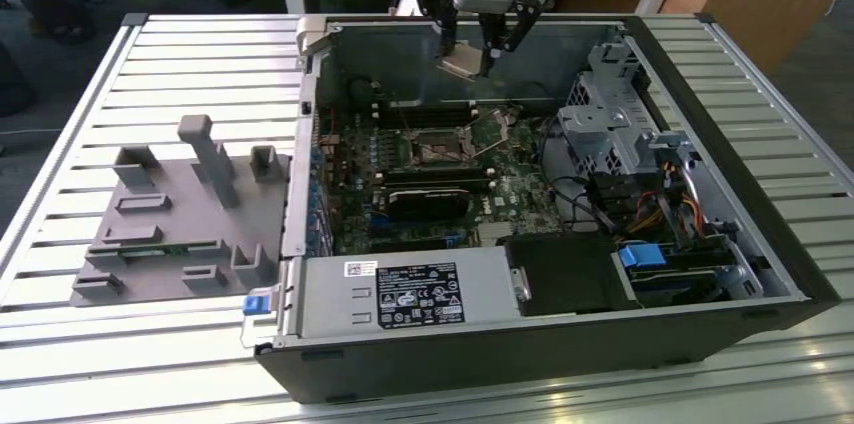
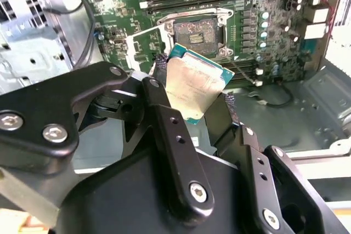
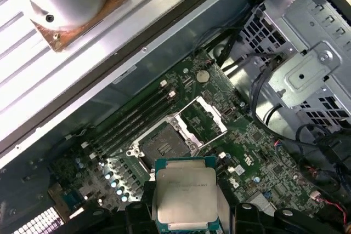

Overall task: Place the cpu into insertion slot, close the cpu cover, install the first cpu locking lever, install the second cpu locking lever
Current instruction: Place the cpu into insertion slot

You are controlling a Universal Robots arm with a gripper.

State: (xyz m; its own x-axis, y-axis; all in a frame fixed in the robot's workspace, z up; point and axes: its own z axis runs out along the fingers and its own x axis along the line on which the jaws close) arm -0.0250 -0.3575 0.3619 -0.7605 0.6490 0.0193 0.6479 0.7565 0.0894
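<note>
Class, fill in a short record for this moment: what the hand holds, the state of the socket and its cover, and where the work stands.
hand: shut on the cpu, above the open computer case
cpu: held in the air, not yet in the socket
socket: empty, contacts exposed
cpu cover: swung open beside the socket
stage: placing the cpu, nothing closed or locked yet

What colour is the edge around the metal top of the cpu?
The cpu has a blue-green edge, clearest in the second wrist view.
</note>
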